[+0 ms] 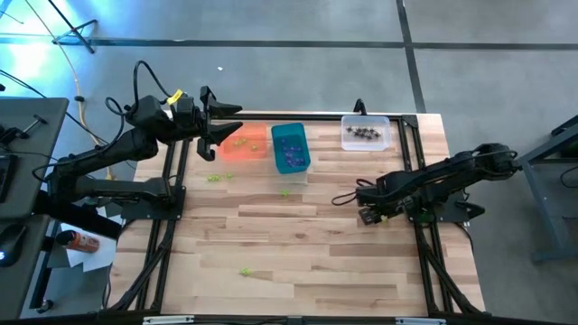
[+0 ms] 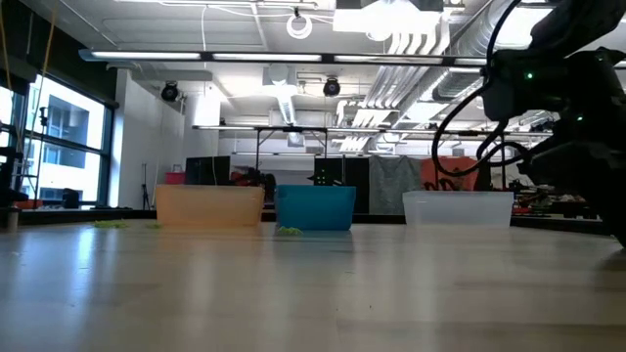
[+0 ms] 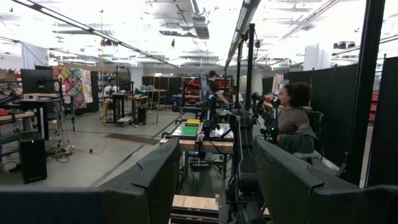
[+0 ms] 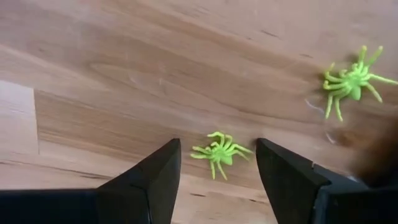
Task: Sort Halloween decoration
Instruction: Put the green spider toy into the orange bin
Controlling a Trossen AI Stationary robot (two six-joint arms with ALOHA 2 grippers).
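A yellow-green spider decoration [image 4: 219,154] lies on the wooden table between the fingertips of my right gripper [image 4: 217,144], which is open and points down at the table's right side [image 1: 374,215]. The fingers stand on either side of it without touching. A second green spider [image 4: 351,81] lies close by. More green spiders rest loose on the table [image 1: 217,178] [image 1: 284,191] [image 1: 246,270]. My left gripper [image 1: 213,126] hangs open and raised over the far left, beside the orange bin [image 1: 244,144]; its fingers [image 3: 155,180] hold nothing.
Three bins stand in a row at the far edge: the orange one, a teal bin [image 1: 291,149] and a clear bin [image 1: 366,133] with dark trinkets. The table's middle and near part is bare wood. People sit in the room beyond the table [image 3: 292,118].
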